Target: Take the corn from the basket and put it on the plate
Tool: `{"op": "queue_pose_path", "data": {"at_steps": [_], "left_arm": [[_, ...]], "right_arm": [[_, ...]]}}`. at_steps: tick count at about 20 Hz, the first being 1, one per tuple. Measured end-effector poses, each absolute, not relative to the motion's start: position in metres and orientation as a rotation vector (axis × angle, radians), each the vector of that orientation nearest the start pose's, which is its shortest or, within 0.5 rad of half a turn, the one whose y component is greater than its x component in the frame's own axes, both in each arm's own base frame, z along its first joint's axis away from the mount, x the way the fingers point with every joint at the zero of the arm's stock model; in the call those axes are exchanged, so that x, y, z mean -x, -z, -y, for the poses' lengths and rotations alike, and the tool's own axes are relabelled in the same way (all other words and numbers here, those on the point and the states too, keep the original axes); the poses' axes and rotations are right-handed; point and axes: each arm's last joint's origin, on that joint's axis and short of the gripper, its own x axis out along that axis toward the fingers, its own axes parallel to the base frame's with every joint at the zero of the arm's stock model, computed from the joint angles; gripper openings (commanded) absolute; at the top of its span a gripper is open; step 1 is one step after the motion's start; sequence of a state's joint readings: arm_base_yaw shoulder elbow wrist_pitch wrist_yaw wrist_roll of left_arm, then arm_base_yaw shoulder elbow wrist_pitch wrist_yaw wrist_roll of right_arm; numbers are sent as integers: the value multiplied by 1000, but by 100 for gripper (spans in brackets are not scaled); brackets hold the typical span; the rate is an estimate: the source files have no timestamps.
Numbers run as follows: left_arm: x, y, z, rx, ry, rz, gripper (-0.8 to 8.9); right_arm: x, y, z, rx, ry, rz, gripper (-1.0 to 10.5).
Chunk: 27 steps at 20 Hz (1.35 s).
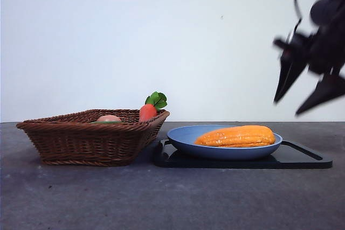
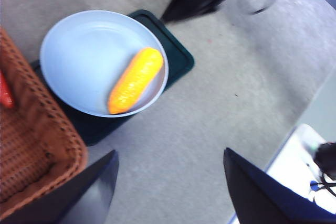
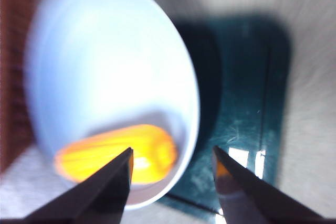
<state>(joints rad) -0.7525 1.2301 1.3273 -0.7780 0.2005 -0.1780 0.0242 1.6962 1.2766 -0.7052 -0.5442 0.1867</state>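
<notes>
The corn (image 1: 236,136) lies on the round, smooth blue plate (image 1: 183,136), below the empty right gripper (image 1: 308,94), whose jaws are wide apart. The plate sits on a flat black tray (image 1: 302,158) on the grey table (image 1: 172,197). Beside it stands the brown woven basket (image 1: 86,138). Only the left wrist view shows the left gripper (image 2: 170,177), wide apart too and well above the table.

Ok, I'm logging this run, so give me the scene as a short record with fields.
corn: lying in the plate, off to one side
plate: on the black tray, beside the basket
basket: holds a carrot and a peach-coloured item
right gripper: open, raised above the plate's end of the tray
left gripper: open, high over the table
task state: corn placed
</notes>
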Motion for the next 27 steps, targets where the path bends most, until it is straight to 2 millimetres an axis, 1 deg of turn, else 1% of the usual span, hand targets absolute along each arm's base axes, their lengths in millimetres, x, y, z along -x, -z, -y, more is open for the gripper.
{"op": "queue_pose_path", "data": {"at_steps": [2,3,4,5,6,7,8,9,12,14,15,17,18,20,22,23,25,27], "left_arm": [[-178,-375,168,-31,834,-755,324],[-179,-375,166,-26,823,-754,324],[-181,-375,164,-22,812,-753,324],[-183,-375,162,-19,803,-753,322],[-184,-375,161,-16,797,-753,318],[-184,-375,161,-15,794,-753,306],[-185,-375,160,-13,790,-752,289],[-185,-375,159,-12,788,-753,278],[-186,-375,159,-11,783,-752,237],[-186,-375,159,-11,783,-752,191],[-186,-375,159,-11,783,-752,159],[-186,-375,159,-11,784,-752,64],[-186,-375,159,-11,784,-753,4],[-186,-375,159,-11,784,-753,6],[-186,-375,159,-11,784,-752,6],[-186,-375,159,-11,784,-753,6],[-186,-375,159,-11,784,-752,6],[-186,-375,159,-11,784,-753,6]], "right_arm": [[-321,-271,-23,-430,-424,-1067,245],[-308,-288,-25,-415,-440,-1030,245],[-291,-307,-27,-392,-460,-992,245],[-276,-321,-30,-372,-481,-962,245],[-256,-338,-35,-346,-511,-924,245],[-240,-349,-39,-320,-530,-896,244],[-220,-361,-41,-283,-534,-869,244],[-201,-369,-43,-248,-526,-856,244],[-151,-384,-45,-164,-513,-832,225],[-122,-386,-44,-140,-554,-814,157],[-110,-384,-42,-134,-569,-803,126],[-90,-372,-37,-129,-583,-790,62],[-81,-362,-35,-129,-583,-790,16],[-68,-341,-31,-129,-581,-806,2],[-61,-320,-29,-132,-583,-830,2],[-57,-312,-28,-137,-592,-836,2],[-53,-304,-27,-140,-597,-839,2],[-52,-302,-27,-143,-596,-838,2]]}}
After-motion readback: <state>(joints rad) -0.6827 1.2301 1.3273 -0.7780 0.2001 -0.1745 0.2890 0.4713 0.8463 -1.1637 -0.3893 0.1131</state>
